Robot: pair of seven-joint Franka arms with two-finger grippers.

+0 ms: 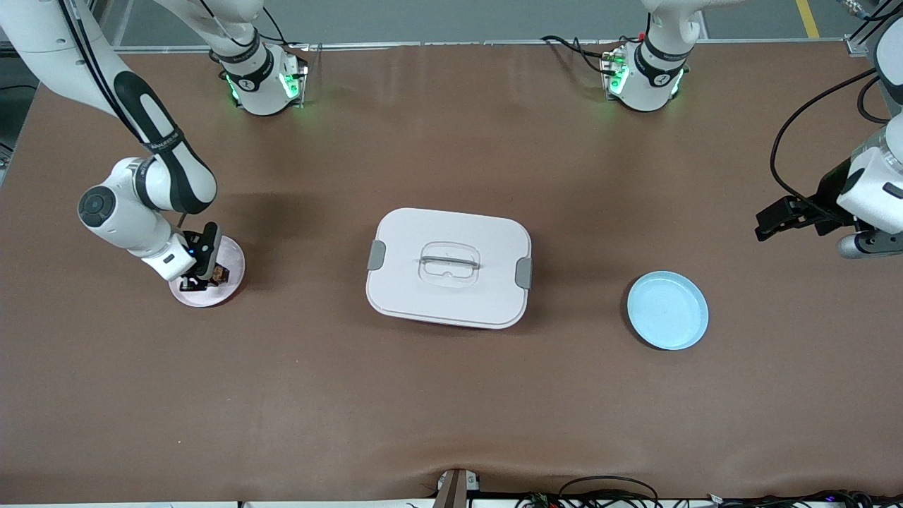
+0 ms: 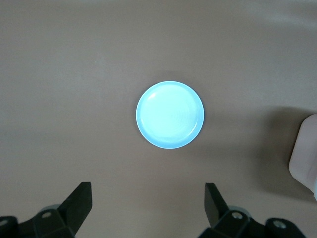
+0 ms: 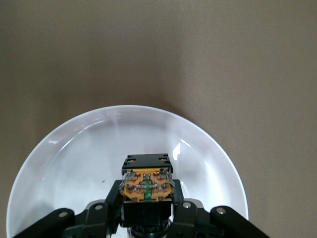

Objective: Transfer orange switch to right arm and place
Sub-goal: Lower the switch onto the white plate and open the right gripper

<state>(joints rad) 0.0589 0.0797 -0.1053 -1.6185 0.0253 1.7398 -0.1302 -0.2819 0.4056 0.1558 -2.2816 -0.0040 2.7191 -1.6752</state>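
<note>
Front view: right gripper low over pink plate at right arm's end of table, fingers clamped on orange switch. White lidded box mid-table. Left gripper spread wide, holding nothing, waiting above table near blue plate.

Left wrist view: blue plate bare between spread fingers.

Right wrist view: orange switch blocky black, orange face with metal contacts, pinched just above plate.

A lidded white box sits mid-table; bare cloth runs all around it. A blue plate lies toward the left arm's end, a white plate toward the right arm's end, each well apart from the box.
</note>
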